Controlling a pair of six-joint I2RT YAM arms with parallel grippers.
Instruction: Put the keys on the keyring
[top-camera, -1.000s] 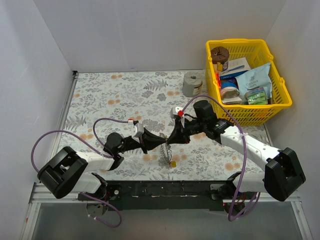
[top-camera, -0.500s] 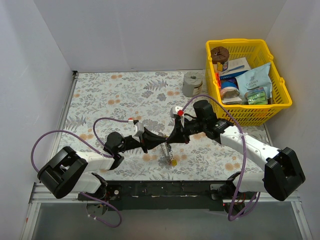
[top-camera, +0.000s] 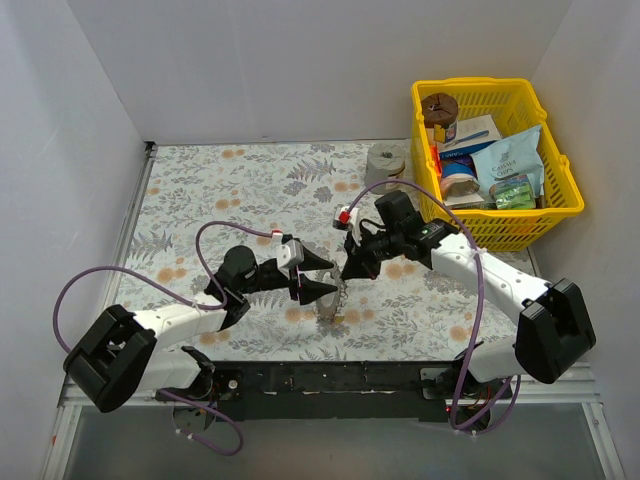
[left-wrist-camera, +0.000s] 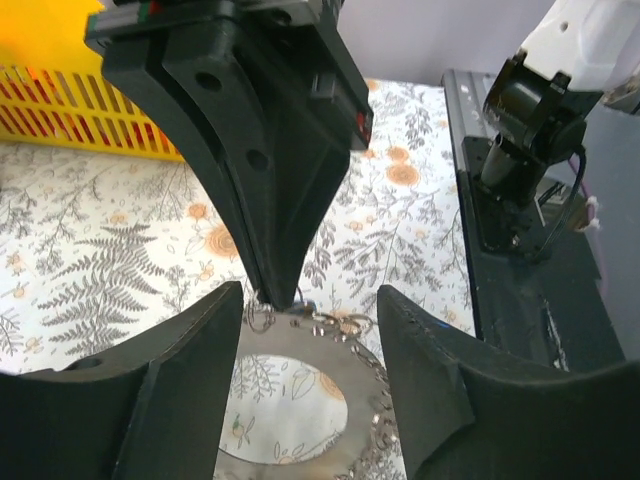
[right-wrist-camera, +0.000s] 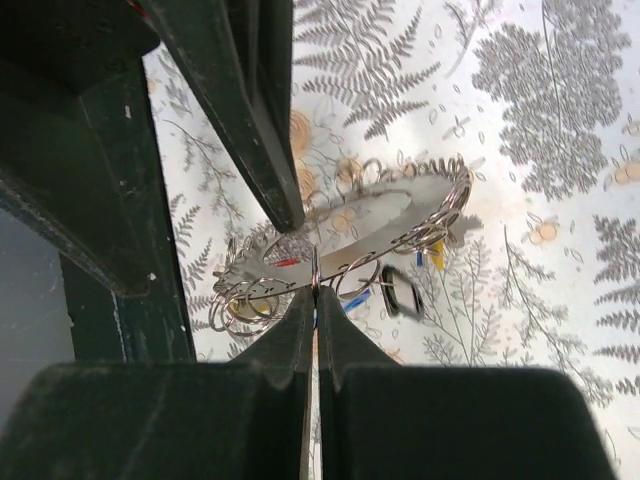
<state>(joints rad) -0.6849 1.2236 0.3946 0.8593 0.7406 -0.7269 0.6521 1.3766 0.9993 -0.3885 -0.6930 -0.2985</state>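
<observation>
The keyring (top-camera: 330, 303) is a flat grey metal ring with small wire loops along its edge. It hangs just above the floral table between both arms. My right gripper (top-camera: 346, 274) is shut on a thin loop at the rim of the keyring (right-wrist-camera: 375, 222), pinched at the fingertips of my right gripper (right-wrist-camera: 314, 288). Keys dangle under it: a yellow one (right-wrist-camera: 437, 258), a blue one (right-wrist-camera: 355, 300) and a red one (right-wrist-camera: 285, 262). My left gripper (top-camera: 331, 281) is open. Its fingers (left-wrist-camera: 160, 400) flank the keyring (left-wrist-camera: 375, 400) without touching it; my left gripper (left-wrist-camera: 310, 300) is centred on the ring's top edge.
A yellow basket (top-camera: 565, 205) full of packets stands at the back right. Beside it is a grey cylindrical roll (top-camera: 383, 167). White walls close in the left, back and right. A black rail (top-camera: 330, 380) runs along the near edge.
The left gripper, earlier shut on the keyring, has opened and let go. The right gripper has closed on the ring's edge, and both arms have shifted slightly.
</observation>
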